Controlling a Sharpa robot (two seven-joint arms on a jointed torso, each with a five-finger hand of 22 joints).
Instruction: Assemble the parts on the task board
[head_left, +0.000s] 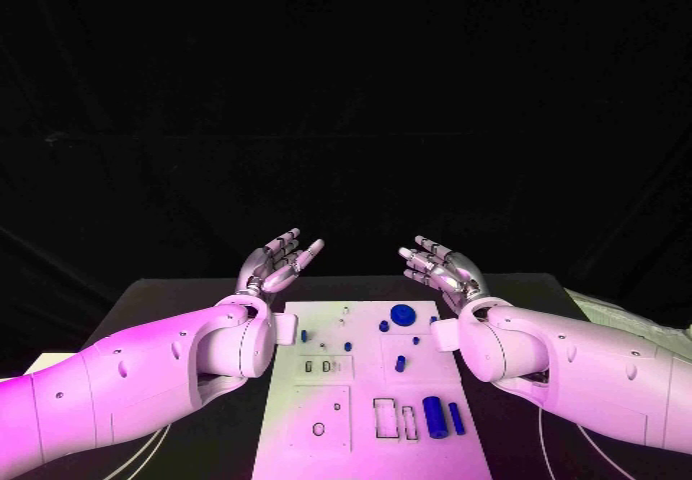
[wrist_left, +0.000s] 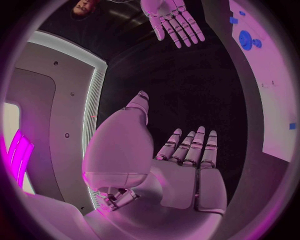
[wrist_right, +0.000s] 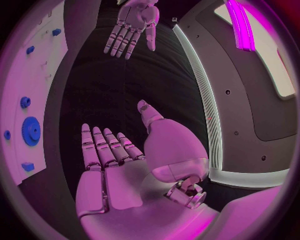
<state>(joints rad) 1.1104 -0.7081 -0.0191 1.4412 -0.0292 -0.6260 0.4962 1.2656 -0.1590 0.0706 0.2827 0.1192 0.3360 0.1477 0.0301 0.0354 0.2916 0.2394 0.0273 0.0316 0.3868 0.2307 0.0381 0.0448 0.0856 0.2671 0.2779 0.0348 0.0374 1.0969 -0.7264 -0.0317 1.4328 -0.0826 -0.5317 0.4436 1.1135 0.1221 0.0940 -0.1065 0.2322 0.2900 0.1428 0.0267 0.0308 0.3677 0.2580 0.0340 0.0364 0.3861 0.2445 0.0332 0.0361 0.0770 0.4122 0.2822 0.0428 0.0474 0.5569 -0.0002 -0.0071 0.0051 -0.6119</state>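
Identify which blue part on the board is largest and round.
The toothed blue gear near the task board's far edge, beside the right hand; the other parts are small pegs or cylinders.

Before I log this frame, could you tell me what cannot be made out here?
- Head view: the task board is cut off by the bottom edge, and its side edges are partly covered by both wrists.
- Head view: the small parts are too small to identify.
- Left wrist view: the board runs off the circle's rim.
- Both wrist views: the left hand and right hand hide the table beneath.
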